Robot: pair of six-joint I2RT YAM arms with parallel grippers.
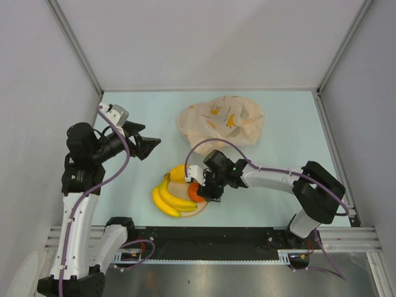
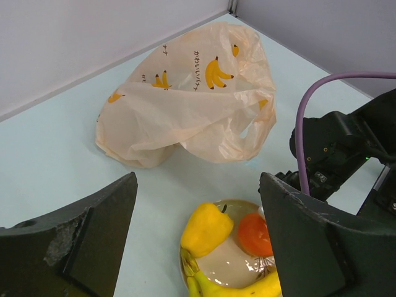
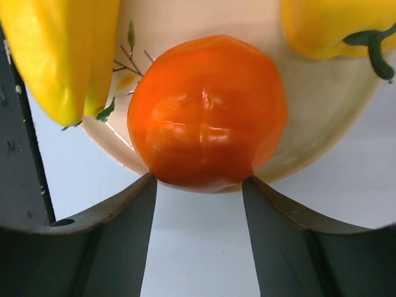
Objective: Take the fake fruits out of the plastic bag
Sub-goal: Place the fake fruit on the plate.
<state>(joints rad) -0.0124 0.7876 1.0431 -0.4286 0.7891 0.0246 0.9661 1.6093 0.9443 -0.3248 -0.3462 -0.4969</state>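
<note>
The peach-beige plastic bag (image 1: 221,120) lies crumpled at the back of the table and also shows in the left wrist view (image 2: 185,93). The banana bunch (image 1: 170,198), yellow pepper (image 1: 178,172) and orange ball (image 1: 196,192) rest on the cream plate (image 1: 199,210). My right gripper (image 1: 207,190) is low at the plate's right rim. Its jaws stand apart in the right wrist view (image 3: 199,193), with the tips at the near side of the orange ball (image 3: 207,111). My left gripper (image 1: 151,147) is open and empty, raised left of the plate (image 2: 229,266). The mango and grapes are out of view.
Grey walls enclose the table on the left, back and right. The right arm's purple cable (image 1: 213,143) arcs between the plate and the bag. The black base rail (image 1: 210,238) runs along the near edge.
</note>
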